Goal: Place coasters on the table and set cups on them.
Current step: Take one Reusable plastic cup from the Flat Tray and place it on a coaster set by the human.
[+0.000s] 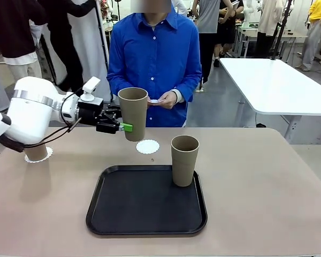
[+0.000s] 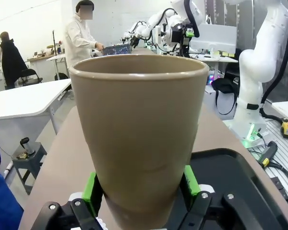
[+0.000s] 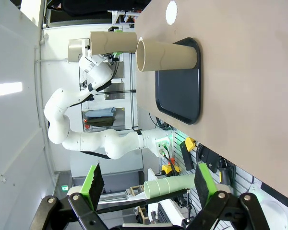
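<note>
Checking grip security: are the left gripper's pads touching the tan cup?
Touching. The left wrist view shows the left gripper with its green pads pressed against both sides of the tan cup near its base.

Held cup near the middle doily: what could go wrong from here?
1. The cup in the left pincer appears to hang left of the coaster; it may land off-centre.
2. The left arm looms over the far-left cup; a swing might topple it.

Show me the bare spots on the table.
Widest: table right of the tray. Also the tray's left half, and the table left of it. Crowded: behind the tray, where the left hand holds a cup by a coaster.
</note>
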Controlling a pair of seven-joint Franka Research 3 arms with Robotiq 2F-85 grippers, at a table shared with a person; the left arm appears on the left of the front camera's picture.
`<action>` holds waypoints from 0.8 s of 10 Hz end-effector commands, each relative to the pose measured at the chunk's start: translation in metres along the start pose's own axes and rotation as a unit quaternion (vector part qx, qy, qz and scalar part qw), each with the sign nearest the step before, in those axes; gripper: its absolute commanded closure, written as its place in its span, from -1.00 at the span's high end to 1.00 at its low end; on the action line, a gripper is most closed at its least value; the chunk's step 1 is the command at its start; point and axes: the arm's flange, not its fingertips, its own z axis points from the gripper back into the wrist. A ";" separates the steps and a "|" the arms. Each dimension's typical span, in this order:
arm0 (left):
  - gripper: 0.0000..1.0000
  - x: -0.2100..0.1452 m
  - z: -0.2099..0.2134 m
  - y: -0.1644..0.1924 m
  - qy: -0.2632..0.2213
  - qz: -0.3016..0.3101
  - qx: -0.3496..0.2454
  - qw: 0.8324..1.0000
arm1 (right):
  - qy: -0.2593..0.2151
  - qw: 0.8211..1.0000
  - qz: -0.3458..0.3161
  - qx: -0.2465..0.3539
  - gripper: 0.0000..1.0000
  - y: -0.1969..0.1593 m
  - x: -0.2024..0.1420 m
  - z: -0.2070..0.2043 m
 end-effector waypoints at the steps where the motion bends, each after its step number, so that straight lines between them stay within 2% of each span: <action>1: 0.64 0.002 -0.010 0.021 -0.003 -0.009 0.003 1.000 | 0.000 1.000 0.003 0.006 1.00 0.000 -0.001 0.000; 4: 0.64 0.015 -0.014 0.025 -0.007 -0.010 0.000 1.000 | 0.000 1.000 0.003 0.006 1.00 0.000 -0.001 0.000; 5: 0.64 0.003 -0.011 0.024 -0.004 -0.013 0.000 1.000 | 0.000 1.000 0.003 0.006 1.00 0.000 -0.001 0.000; 8: 0.64 0.003 -0.011 0.024 -0.004 -0.013 0.000 1.000 | 0.000 1.000 0.003 0.006 1.00 0.000 -0.001 0.000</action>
